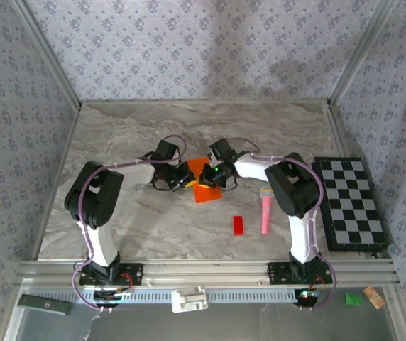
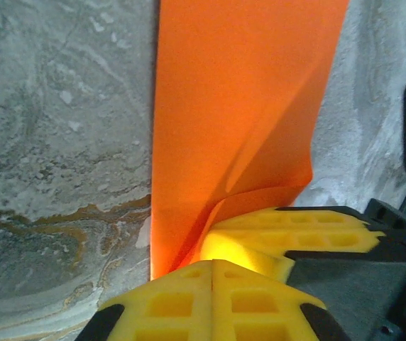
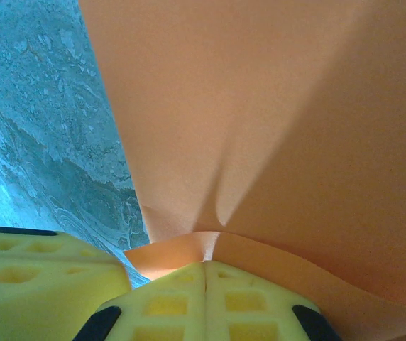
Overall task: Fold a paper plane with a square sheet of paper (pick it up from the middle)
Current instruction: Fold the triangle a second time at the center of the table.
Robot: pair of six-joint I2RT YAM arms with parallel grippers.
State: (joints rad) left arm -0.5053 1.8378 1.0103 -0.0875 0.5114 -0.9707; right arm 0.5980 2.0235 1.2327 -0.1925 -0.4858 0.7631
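The left claw (image 2: 212,261) and right claw (image 3: 204,264) each pinch shut on the square sheet of paper (image 1: 204,192), at the middle of the surface (image 1: 125,135). This is probably the pickup before the first fold. The next move calls for lifting evenly, without tearing.

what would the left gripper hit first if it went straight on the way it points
The square sheet of paper that the left gripper is pinching; it stretches straight ahead. The right gripper sits just beside, likely out of line, though depth is unclear.
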